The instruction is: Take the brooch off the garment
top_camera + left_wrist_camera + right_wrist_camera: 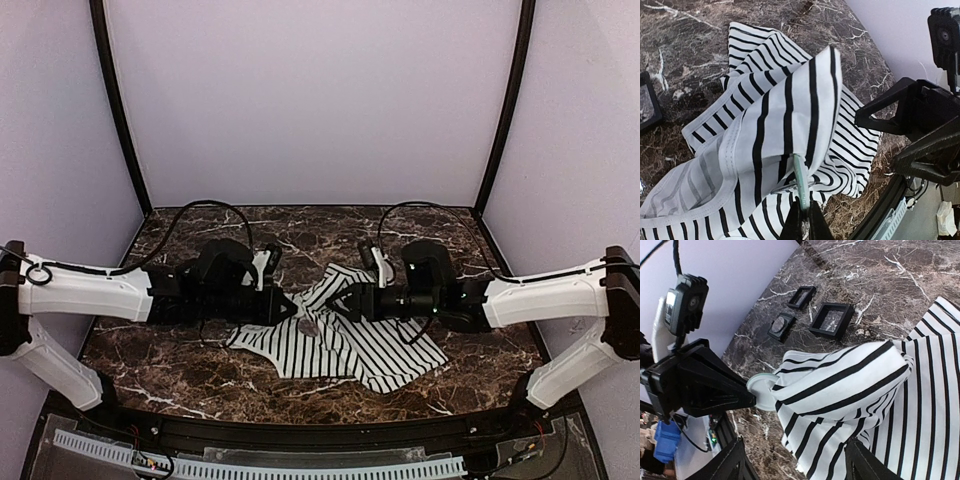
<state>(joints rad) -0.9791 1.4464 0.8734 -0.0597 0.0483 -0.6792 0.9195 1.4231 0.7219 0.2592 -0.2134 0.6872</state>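
Observation:
The garment (335, 350), white with thin black stripes, lies crumpled on the marble table between the two arms. A fold of the garment (850, 385) is lifted up. The brooch (760, 390), a pale green disc, sticks out of that fold, and a thin pin runs from it through the cloth. In the left wrist view the brooch (801, 175) shows edge-on. My left gripper (805, 207) is shut on its lower rim. My right gripper (799, 460) is open, its fingers either side of the hanging fold without pinching it. From above, the left gripper (292, 310) and right gripper (340, 303) face each other tip to tip.
Three small black boxes (831, 320) (801, 297) (781, 326) sit on the marble beyond the garment, on the left arm's side. One box (647, 102) shows at the left wrist view's edge. Lavender walls close in the table (200, 370) on three sides.

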